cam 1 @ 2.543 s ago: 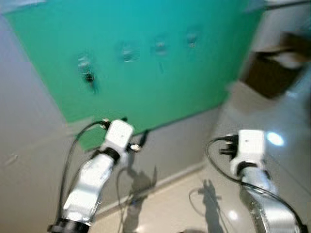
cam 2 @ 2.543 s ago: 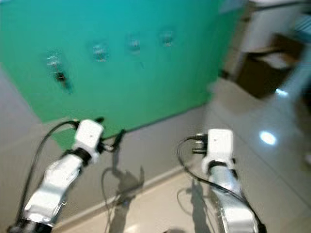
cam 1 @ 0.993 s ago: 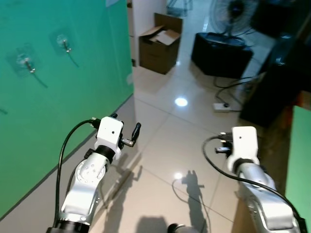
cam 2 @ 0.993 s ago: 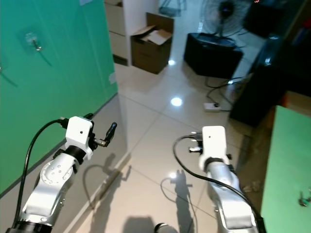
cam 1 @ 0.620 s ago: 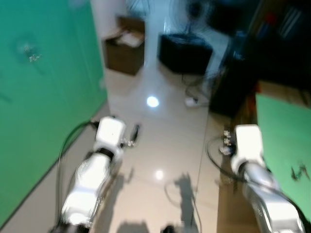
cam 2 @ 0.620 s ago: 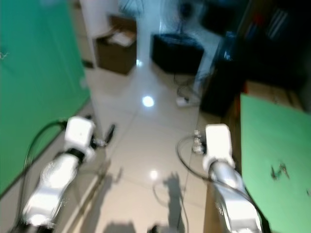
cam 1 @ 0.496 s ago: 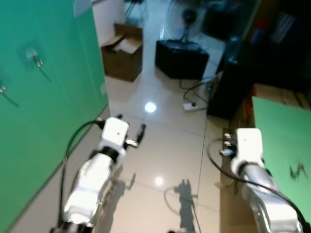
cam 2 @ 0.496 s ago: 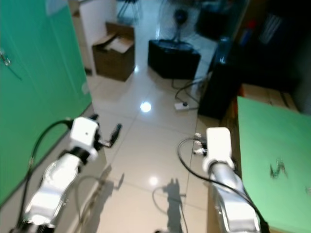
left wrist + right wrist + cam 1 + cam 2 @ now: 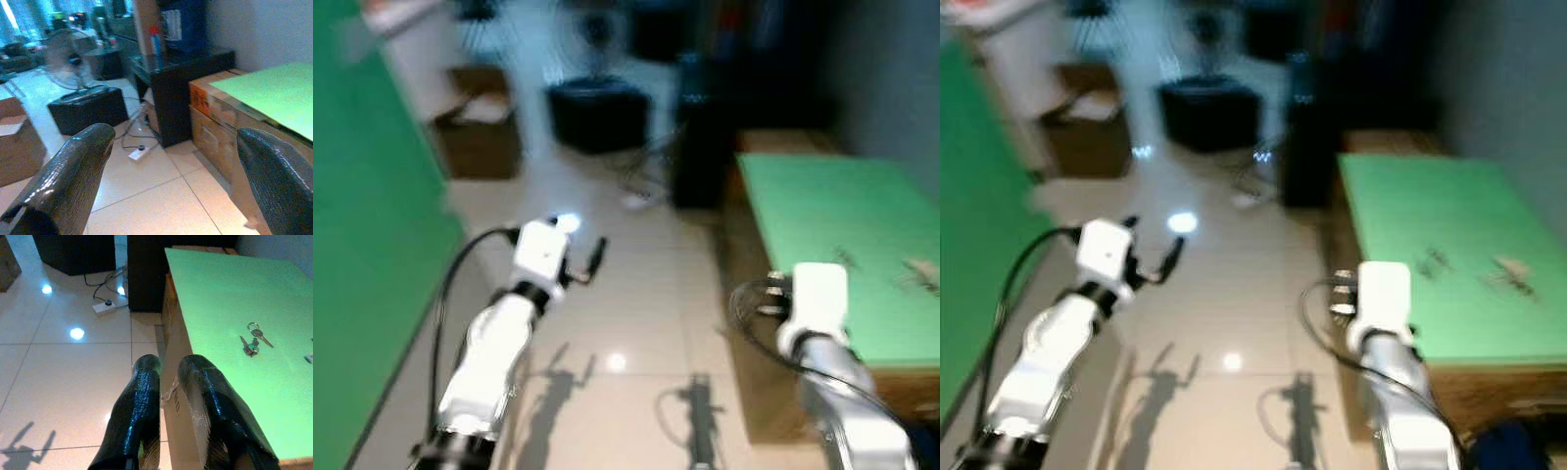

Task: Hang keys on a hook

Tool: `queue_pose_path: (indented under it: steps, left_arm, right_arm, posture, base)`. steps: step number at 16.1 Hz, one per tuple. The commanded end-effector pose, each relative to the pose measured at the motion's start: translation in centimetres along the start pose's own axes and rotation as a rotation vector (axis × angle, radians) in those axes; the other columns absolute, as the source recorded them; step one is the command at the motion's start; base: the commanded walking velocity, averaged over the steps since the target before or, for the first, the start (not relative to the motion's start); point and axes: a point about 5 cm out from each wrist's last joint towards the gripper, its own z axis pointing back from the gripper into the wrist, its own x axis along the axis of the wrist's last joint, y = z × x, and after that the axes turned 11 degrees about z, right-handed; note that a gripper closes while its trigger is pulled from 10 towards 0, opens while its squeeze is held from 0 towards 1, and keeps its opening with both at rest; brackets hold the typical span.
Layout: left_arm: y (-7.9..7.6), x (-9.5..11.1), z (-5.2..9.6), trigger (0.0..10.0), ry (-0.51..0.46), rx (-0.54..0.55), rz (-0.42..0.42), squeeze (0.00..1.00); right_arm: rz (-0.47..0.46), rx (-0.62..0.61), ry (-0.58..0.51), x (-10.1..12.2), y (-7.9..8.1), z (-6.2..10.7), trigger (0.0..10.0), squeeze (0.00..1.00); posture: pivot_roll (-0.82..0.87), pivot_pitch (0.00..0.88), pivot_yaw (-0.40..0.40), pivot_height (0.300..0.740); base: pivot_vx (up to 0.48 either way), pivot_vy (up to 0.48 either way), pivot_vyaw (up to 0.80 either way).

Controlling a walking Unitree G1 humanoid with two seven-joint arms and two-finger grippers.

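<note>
1. Your left tool (image 9: 171, 181) is held out over the tiled floor (image 9: 63, 377). Its two fingers (image 9: 63, 181) stand wide apart with nothing between them.
2. Your right tool (image 9: 168, 382) hangs over the left edge of the worktop (image 9: 220, 298), which has a green top. Its fingers (image 9: 137, 416) are almost together, with only a narrow gap, and they hold nothing.
3. The keys (image 9: 253, 339) lie flat on the green worktop, ahead of the right tool and well apart from it. They are a small bunch with a ring and at least two keys. In the head views they appear as small dark marks (image 9: 1433, 260) on the worktop, too blurred to read further.
4. A pale object (image 9: 308, 357) lies at the worktop's far side, cut off by the frame; you cannot identify it.
5. A green wall (image 9: 362, 255) stands on your left.
6. Ahead on the floor are a cardboard box (image 9: 480, 137), a black box (image 9: 88, 105) with a fan (image 9: 66, 54) behind it, a dark cabinet (image 9: 181, 73) and a white power strip (image 9: 105, 307) with its cable.
7. Both head views are blurred.
</note>
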Motion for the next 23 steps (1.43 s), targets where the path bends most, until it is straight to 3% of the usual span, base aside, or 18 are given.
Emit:
queue_pose_path:
  steps: [1, 3, 4, 8, 15, 18, 23]
  left_arm:
    - [-0.2, -0.1, 0.0, 10.0, -0.010, 0.003, 0.020, 0.00]
    - [-0.4, -0.5, 0.4, 10.0, -0.020, 0.010, 0.041, 0.00]
    - [-0.5, -0.7, 0.4, 10.0, -0.018, 0.007, 0.034, 0.00]
    - [-0.5, -1.0, 0.6, 10.0, -0.027, 0.052, 0.045, 0.00]
    - [-0.6, -0.7, 0.3, 10.0, -0.040, 0.045, 0.023, 0.00]
    - [-0.7, -0.4, 0.0, 10.0, -0.055, 0.025, -0.026, 0.00]
    - [-0.7, 0.5, -0.7, 10.0, -0.100, 0.004, 0.003, 0.00]
  right_arm:
    - [0.028, -0.001, -0.053, 0.6, -0.2, -0.1, 10.0, 0.00]
    - [0.056, 0.026, -0.256, 2.4, -0.1, -0.1, 10.0, 0.00]
    - [0.059, 0.032, -0.283, 2.6, -0.2, 0.0, 10.0, 0.00]
    - [0.288, 0.095, -0.454, 3.3, 0.4, 0.2, 10.0, 0.00]
    - [0.218, 0.053, -0.403, 2.3, -0.2, -0.5, 10.0, 0.00]
    - [0.181, 0.022, -0.345, 1.5, -0.5, -0.9, 10.0, 0.00]
    - [0.134, -0.018, -0.286, 0.9, -1.1, -1.0, 10.0, 0.00]
  posture:
    - [-0.09, 0.000, 0.059, 0.740]
    - [-0.09, 0.000, 0.050, 0.740]
    - [-0.09, 0.000, 0.050, 0.740]
    - [-0.08, 0.000, 0.031, 0.740]
    - [-0.08, 0.000, 0.035, 0.740]
    - [-0.08, 0.000, 0.043, 0.740]
    - [-0.10, 0.000, 0.067, 0.740]
  base:
    - [0.000, 0.000, -0.80]
    - [0.000, -0.390, -0.40]
    - [0.000, -0.480, 0.00]
    - [0.000, -0.480, 0.00]
    - [0.000, -0.480, 0.00]
    - [0.000, -0.437, 0.00]
    - [0.000, 0.000, 0.00]
